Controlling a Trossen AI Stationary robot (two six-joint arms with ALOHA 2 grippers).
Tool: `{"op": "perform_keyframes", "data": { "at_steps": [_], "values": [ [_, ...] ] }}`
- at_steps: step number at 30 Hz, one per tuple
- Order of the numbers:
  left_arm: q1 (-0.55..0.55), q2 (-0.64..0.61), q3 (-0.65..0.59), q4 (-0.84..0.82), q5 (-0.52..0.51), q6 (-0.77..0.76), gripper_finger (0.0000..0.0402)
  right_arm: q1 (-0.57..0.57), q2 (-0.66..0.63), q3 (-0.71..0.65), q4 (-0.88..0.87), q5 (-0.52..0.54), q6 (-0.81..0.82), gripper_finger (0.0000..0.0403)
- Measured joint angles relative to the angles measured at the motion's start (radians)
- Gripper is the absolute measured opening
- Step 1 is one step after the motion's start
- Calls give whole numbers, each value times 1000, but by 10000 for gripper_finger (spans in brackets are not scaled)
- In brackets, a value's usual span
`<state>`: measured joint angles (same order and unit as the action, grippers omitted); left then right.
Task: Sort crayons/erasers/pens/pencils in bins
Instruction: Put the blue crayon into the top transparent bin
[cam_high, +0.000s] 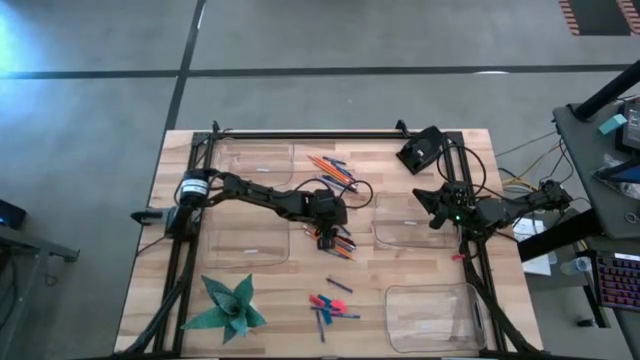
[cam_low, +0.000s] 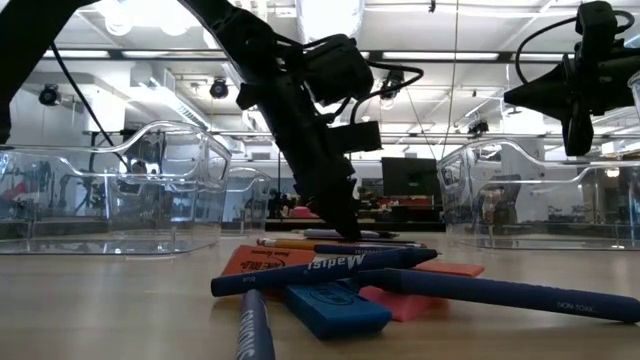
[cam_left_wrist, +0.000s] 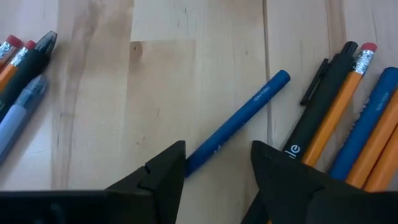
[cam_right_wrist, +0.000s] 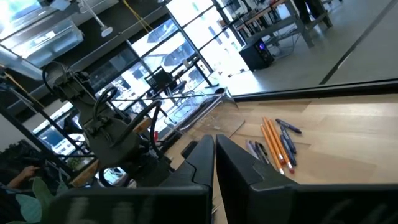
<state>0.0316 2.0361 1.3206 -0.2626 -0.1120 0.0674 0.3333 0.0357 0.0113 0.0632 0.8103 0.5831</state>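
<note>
my left claw (cam_left_wrist: 214, 168) is spread over the bench centre, straddling the near end of a blue stick (cam_left_wrist: 239, 121) whose long axis slants away between my fingers, pencils (cam_left_wrist: 339, 112) just beside.

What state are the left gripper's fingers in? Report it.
Open. In the left wrist view the left gripper has its two dark fingers spread apart, with a blue stick lying on the table between them, not yet clamped.
</note>
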Motion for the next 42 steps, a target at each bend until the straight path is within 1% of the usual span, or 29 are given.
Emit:
{"op": "perform_keyframes", "data": {
  "at_steps": [4,8,19,21,24,29,31,36,42],
  "values": [
    [9,0,3,-2,18,2,144,0,0,0,0,0,0,9],
    [18,7,-2,9,81,2,125,0,0,0,0,0,0,9],
    [17,48,1,19,94,-3,117,0,0,0,0,0,0,9],
    [19,49,1,19,94,-2,109,0,0,0,0,0,0,9],
    [22,50,0,19,95,-1,83,0,0,0,0,0,0,9],
    [23,51,0,19,99,-1,25,0,0,0,0,0,0,9],
    [24,51,-1,19,99,-2,11,0,0,0,0,0,0,9],
    [23,49,-1,19,96,-6,13,0,0,0,0,0,0,9],
    [24,18,11,7,93,-8,13,0,0,0,0,0,0,9]
  ]
}}
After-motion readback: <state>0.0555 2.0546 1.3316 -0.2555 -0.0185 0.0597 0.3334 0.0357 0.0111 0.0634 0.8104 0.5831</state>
